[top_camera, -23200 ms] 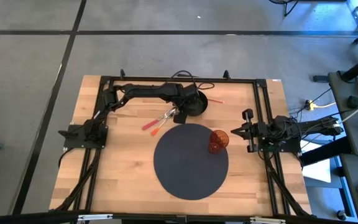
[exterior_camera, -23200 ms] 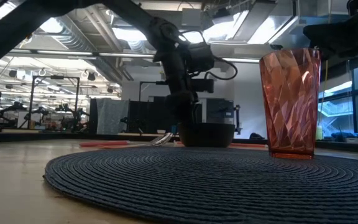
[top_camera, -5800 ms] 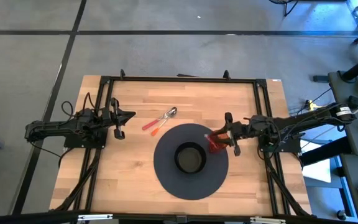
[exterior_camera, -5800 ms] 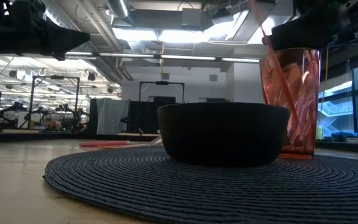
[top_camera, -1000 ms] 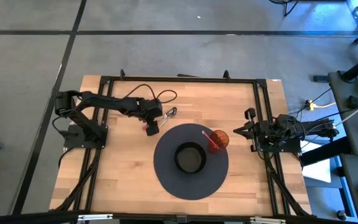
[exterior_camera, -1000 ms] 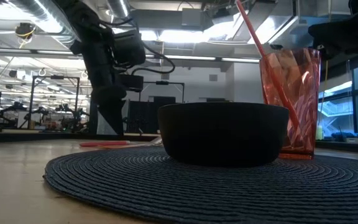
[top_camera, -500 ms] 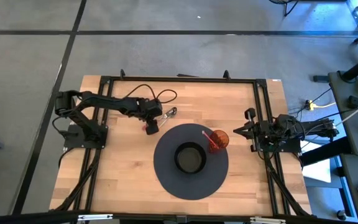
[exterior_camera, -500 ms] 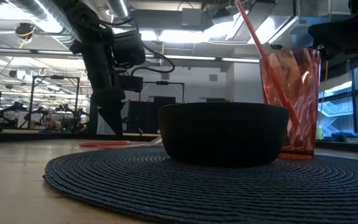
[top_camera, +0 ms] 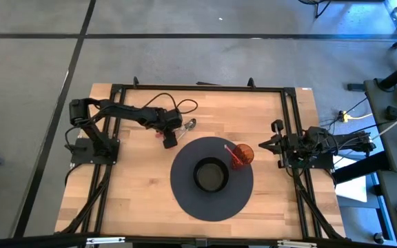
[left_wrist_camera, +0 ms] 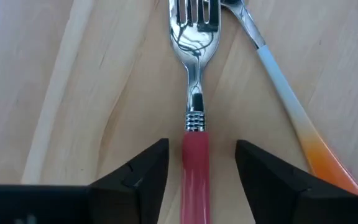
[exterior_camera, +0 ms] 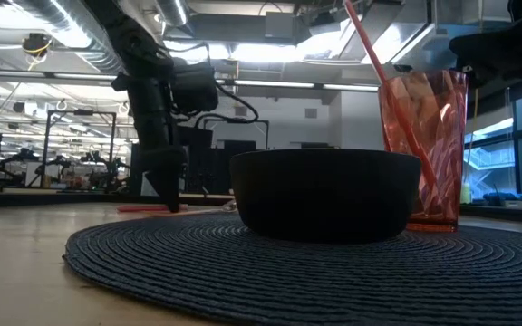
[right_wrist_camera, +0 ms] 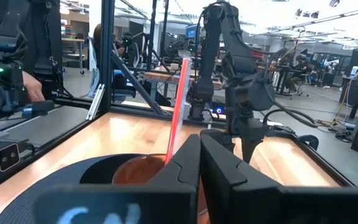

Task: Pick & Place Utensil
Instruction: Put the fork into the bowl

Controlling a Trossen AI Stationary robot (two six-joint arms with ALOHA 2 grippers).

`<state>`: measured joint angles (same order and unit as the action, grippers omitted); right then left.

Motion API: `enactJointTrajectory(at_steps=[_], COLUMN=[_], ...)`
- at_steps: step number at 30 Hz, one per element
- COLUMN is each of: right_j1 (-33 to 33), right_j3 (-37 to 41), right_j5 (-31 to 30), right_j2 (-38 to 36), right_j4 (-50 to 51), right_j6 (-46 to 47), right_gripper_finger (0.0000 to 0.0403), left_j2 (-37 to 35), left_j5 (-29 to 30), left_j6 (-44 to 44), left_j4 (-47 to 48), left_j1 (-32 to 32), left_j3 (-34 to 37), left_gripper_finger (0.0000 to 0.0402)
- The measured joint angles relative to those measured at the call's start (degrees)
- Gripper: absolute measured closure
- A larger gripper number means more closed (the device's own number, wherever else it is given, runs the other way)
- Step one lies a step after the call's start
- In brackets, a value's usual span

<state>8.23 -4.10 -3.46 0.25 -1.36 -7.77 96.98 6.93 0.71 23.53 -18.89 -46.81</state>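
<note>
The left gripper [left_wrist_camera: 196,168] has dropped lower beside the mat [top_camera: 185,189], jaws narrowing astride the fork's red handle [left_wrist_camera: 194,171], grasp apparently imminent.

The fork [left_wrist_camera: 194,106] lies flat on the wooden tabletop [left_wrist_camera: 73,93], silver tines pointing away from me, its red handle running back between the two open fingers of my left end effector [left_wrist_camera: 196,171]. Just beside it lies a second utensil [left_wrist_camera: 291,112] with a pale handle fading to orange, angled away.
</note>
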Motion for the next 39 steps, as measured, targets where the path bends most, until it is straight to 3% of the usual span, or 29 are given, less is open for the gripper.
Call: enactJointTrajectory(at_steps=[6, 14, 24, 32, 39], right_j1=[0.0, 0.0, 0.0, 0.0, 0.0], right_j3=[0.0, 0.0, 0.0, 0.0, 0.0], right_j5=[0.0, 0.0, 0.0, 0.0, 0.0], right_j2=[0.0, 0.0, 0.0, 0.0, 0.0], right_j4=[0.0, 0.0, 0.0, 0.0, 0.6], right_j6=[0.0, 0.0, 0.0, 0.0, 0.0], right_gripper_finger=[0.0391, 0.0391, 0.0391, 0.0391, 0.0391], left_j2=[-0.1, -0.1, -3.4, -18.9, -41.8], left_j5=[-0.7, -0.1, 7.6, 8.9, 0.5], left_j6=[0.3, -0.6, 0.5, -1.2, -4.6], left_j4=[0.0, -0.8, -1.4, -7.5, -18.0], left_j1=[-0.5, -0.6, -0.9, -0.1, 0.3], left_j3=[0.0, 0.0, 0.7, 4.0, 15.7], left_gripper_finger=[0.0246, 0.0365, 0.0365, 0.0365, 0.0365])
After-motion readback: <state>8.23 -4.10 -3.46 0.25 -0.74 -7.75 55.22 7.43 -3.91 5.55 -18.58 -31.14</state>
